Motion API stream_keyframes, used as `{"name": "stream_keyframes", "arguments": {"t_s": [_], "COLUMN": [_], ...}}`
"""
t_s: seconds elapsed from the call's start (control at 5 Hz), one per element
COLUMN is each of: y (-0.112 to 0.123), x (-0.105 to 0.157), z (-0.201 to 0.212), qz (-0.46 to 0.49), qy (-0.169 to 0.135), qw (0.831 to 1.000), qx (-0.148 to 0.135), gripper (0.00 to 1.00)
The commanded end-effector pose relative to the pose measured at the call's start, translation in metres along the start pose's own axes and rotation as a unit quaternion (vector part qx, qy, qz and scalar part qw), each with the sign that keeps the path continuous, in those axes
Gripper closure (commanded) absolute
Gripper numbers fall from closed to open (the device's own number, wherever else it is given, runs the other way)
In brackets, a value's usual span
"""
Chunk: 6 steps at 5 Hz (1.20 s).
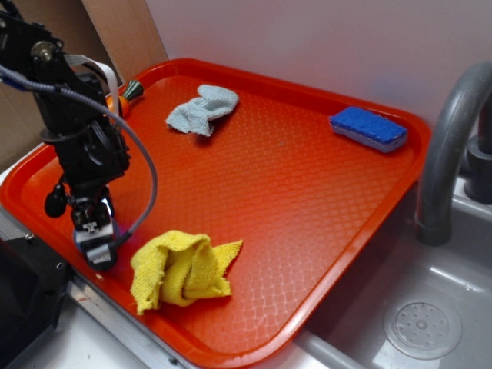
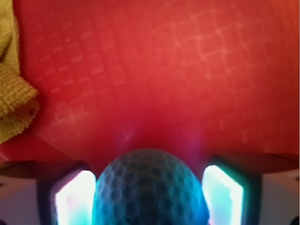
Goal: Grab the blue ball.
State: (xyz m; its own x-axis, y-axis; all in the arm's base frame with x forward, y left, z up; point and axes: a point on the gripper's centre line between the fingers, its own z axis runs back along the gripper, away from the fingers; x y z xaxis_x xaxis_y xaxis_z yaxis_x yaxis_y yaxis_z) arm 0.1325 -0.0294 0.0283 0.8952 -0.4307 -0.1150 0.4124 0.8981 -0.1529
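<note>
In the wrist view the blue ball (image 2: 150, 180), dimpled and light blue, fills the gap between my two fingers. My gripper (image 2: 149, 192) is shut on it, the left pad (image 2: 75, 199) and the right pad (image 2: 222, 194) pressing its sides. In the exterior view my gripper (image 1: 96, 247) points down at the front left of the red tray (image 1: 307, 192), just left of the yellow cloth (image 1: 181, 269). From that view the fingers hide the ball.
A pale blue-grey cloth (image 1: 201, 109) lies at the tray's back, with a blue sponge (image 1: 369, 127) at the back right. An orange and green toy (image 1: 127, 92) sits at the back left rim. A grey faucet (image 1: 450, 146) and sink (image 1: 423, 323) stand right of the tray.
</note>
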Motion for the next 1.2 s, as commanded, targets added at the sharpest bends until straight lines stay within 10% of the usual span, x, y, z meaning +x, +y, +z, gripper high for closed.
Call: {"name": "stream_keyframes", "arguments": {"t_s": [0.0,0.4,0.6,0.8,1.0], "y": [-0.004,0.022,0.046,0.044,0.032], "x": [-0.002,-0.002,0.005,0.013,0.022], "z": [0.007,0.079,0.135,0.188,0.231], "qz": [0.005,0.114,0.175,0.211,0.216], "qy": [-0.018,-0.073,-0.17,-0.157,-0.147], "qw": [1.0,0.984,0.965,0.952,0.958], "qx": [0.02,0.119,0.096,0.157,0.12], "gripper": [1.0,1.0,1.0,1.0,1.0]}}
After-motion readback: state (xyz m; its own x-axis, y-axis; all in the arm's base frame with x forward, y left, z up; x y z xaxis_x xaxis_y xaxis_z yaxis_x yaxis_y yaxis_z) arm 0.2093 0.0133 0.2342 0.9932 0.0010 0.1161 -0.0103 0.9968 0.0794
